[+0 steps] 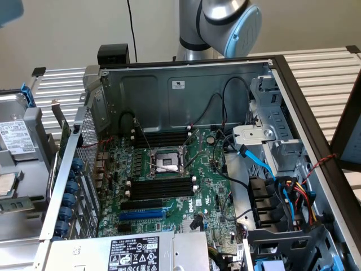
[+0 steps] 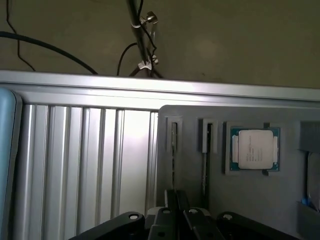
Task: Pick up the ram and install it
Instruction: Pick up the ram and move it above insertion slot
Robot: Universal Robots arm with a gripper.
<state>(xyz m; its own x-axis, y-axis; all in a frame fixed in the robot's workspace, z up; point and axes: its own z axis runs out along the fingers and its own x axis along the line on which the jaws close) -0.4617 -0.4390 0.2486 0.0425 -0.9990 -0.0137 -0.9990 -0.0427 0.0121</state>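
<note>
The ram [image 2: 173, 150] stands on edge, a thin dark strip in a slot of the gray tray [image 2: 190, 165]. The gripper [image 2: 176, 202], closed nearly tight, sits over its end.

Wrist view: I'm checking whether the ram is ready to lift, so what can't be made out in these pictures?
- Ram, wrist view: it stands edge-on in the grey holder, so its chips and label can't be seen; one end is behind the gripper.
- Arm, exterior view: the lower part is hidden behind the case wall.
- Memory slots, exterior view: the end clips are too small to judge open or closed.
</note>
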